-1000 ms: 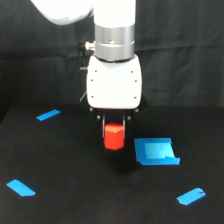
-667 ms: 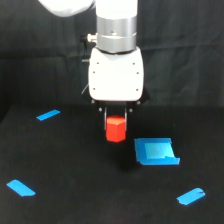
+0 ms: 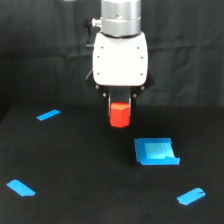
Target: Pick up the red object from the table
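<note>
Single exterior view. White-bodied arm head hangs from top centre of frame; the tool points straight down, its dark fingers closed narrow on the red object. The block sits gripped by its upper part between the fingers, most of its body showing below them, centre of frame, slightly above the middle. It appears clear of the surface, though no shadow or gap is plain enough against the black to be sure.

Surroundings on the matte black surface:
- Blue square patch, lower right of the block, near but apart from it; its lower edge looks slightly raised or folded.
- Blue strip at left, about level with the block, well apart.
- Blue strip at lower left corner area, well apart.
- Blue strip at lower right, beyond the square patch.

All blue pieces lie flat and off to the sides. Background is dark draped cloth.
</note>
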